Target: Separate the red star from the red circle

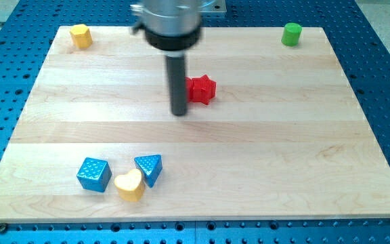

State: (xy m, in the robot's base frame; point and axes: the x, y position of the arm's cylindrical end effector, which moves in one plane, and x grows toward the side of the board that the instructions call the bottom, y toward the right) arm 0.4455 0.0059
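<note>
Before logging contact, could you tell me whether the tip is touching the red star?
Cannot tell: in the camera view, my tip sits just left of the red star, no clear gap or contact.

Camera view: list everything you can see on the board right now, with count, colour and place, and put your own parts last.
red star: 1, red, upper middle of the board, just to the view's right of my tip
yellow block: 1, yellow, top left corner; exact shape unclear
green cylinder: 1, green, top right corner
blue cube: 1, blue, bottom left, leftmost of a cluster of three
yellow heart: 1, yellow, bottom left, between the two blue blocks
blue triangle: 1, blue, bottom left, right of the heart
red circle: 1, red, upper middle of the board, just left of the star, partly hidden behind my tip
wooden board: 1, light wood, on a blue perforated table
my tip: 1, dark rod, close beside the star's left side; contact unclear
</note>
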